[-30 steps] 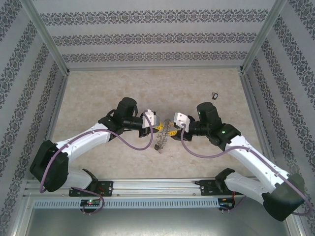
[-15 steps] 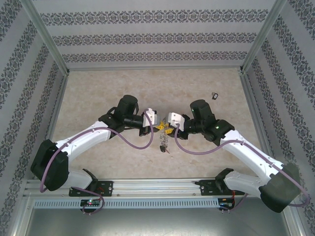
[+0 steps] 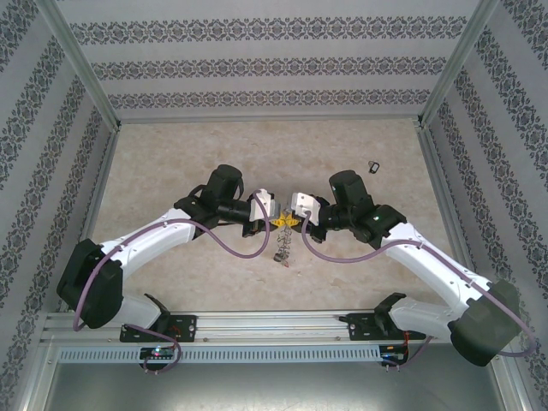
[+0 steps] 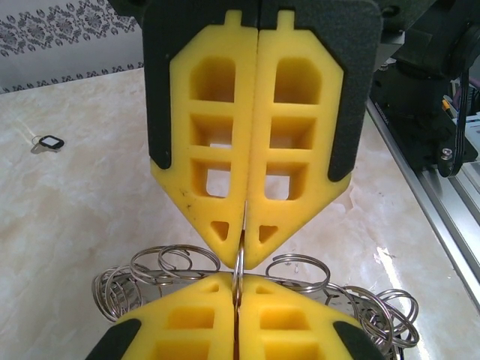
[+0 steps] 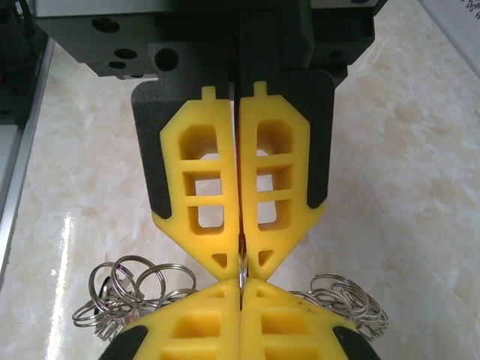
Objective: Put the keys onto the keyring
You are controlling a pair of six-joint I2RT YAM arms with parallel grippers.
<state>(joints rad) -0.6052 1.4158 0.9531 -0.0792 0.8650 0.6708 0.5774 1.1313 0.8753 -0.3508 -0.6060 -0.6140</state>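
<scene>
Your left tool (image 3: 279, 221) and right tool (image 3: 292, 221) meet tip to tip, both clamped on the keyring (image 4: 240, 261) above the bench (image 3: 171, 163).

Step in hand: threading. Your next move calls for parting the ring's coil.

Count: two tools, one keyring, clustered metal rings (image 4: 169, 264) too tangled to number, and one loose piece (image 3: 374, 165), possibly a key, far right.

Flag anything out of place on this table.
One stray: a small dark tag on a wire loop lies alone near the far right edge of the table, well apart from the keyring bunch at mid-table. Nothing else looks spilled or damaged.
</scene>
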